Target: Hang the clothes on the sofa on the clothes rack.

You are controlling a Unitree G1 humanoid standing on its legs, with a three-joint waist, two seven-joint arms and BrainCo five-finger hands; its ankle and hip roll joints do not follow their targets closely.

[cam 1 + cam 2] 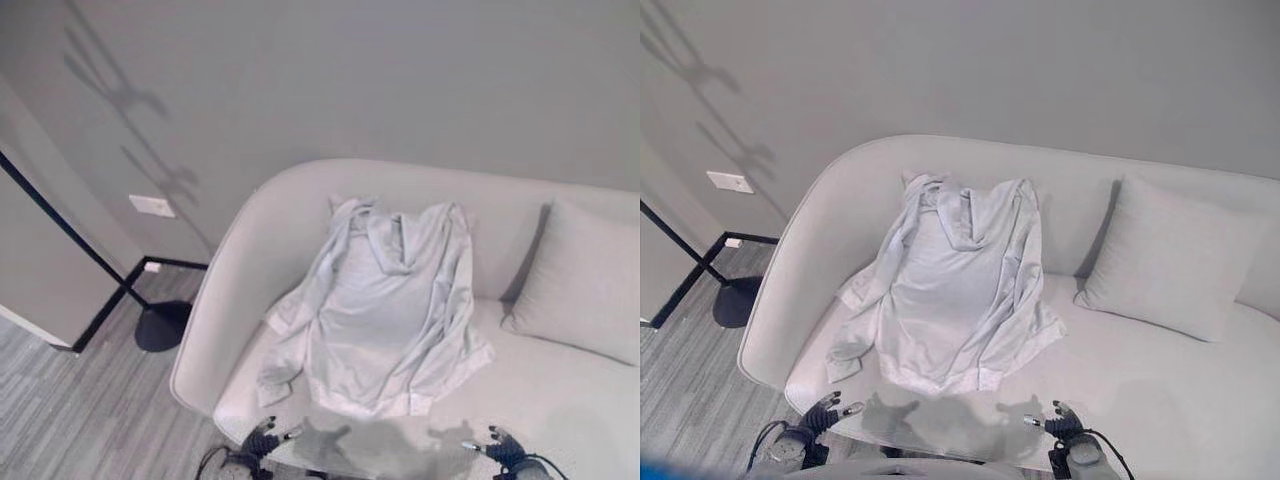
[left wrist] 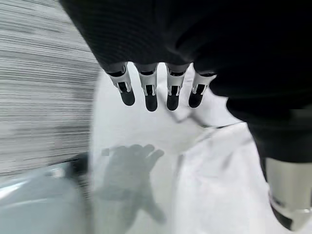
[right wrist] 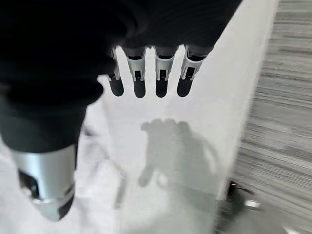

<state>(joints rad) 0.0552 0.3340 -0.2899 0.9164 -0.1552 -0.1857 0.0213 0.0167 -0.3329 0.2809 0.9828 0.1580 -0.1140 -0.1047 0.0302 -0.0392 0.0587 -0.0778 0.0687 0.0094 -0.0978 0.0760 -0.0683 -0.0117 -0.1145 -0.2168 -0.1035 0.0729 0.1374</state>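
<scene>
A pale grey hooded top (image 1: 385,310) lies spread on the light sofa (image 1: 240,250), its hood up against the backrest and one sleeve trailing toward the front left. My left hand (image 1: 266,437) hovers at the sofa's front edge, just below the top's hem, fingers (image 2: 151,95) straight and holding nothing. My right hand (image 1: 505,448) hangs over the front of the seat to the right, fingers (image 3: 139,80) also straight and empty. Both hands are apart from the garment. The rack's black base (image 1: 160,326) and slanted black pole (image 1: 70,230) stand on the floor to the sofa's left.
A grey cushion (image 1: 585,280) leans against the backrest at the sofa's right end. Grey striped floor (image 1: 80,410) runs along the left. A grey wall with a white socket plate (image 1: 152,206) rises behind the sofa.
</scene>
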